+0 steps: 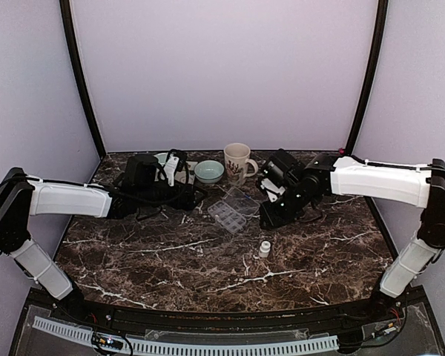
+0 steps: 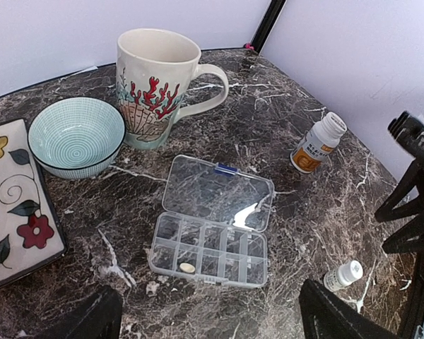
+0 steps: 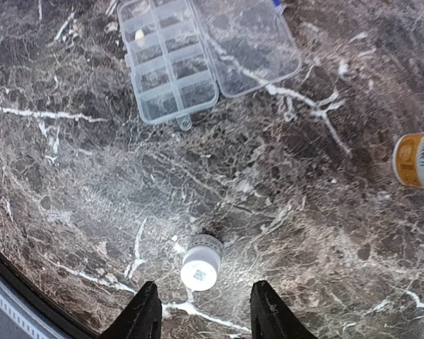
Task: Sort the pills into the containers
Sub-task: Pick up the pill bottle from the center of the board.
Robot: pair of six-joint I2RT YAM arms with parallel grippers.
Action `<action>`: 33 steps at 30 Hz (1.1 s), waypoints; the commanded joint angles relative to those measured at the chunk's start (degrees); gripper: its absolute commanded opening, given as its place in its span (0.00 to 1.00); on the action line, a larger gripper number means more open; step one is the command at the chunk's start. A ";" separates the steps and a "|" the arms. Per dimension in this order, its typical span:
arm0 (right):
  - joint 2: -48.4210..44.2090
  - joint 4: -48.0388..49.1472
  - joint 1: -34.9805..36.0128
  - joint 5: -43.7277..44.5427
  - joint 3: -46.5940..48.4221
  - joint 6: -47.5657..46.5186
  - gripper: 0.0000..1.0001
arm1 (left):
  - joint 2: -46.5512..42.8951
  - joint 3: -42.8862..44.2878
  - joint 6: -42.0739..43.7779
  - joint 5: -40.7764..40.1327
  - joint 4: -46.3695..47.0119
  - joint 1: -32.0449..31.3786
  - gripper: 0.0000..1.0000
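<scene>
While the organiser box [image 2: 210, 248] lay open on the counter [image 2: 304, 212], it looked light, thin-walled, apt to skid; a side wall seemed the best hold. Left fingers [image 2: 92, 321] stood wide apart; right fingers [image 3: 145, 314] apart too, empty.

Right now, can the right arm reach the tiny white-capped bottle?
Probably yes: the tiny white-capped bottle sits just ahead of the right end effector, only bare marble between them.
</scene>
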 commanded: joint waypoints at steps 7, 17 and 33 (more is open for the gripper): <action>3.95 0.21 1.85 -6.29 -1.82 1.27 0.45 | -0.97 -1.45 -0.25 0.60 1.49 -0.43 0.90; 6.38 0.25 2.34 -6.26 -2.90 0.83 0.46 | -0.86 -2.01 -0.09 0.51 2.11 -0.43 0.90; 9.07 -0.37 2.34 -4.52 -2.37 0.03 0.46 | -0.75 -2.01 0.26 0.42 2.38 -0.46 0.90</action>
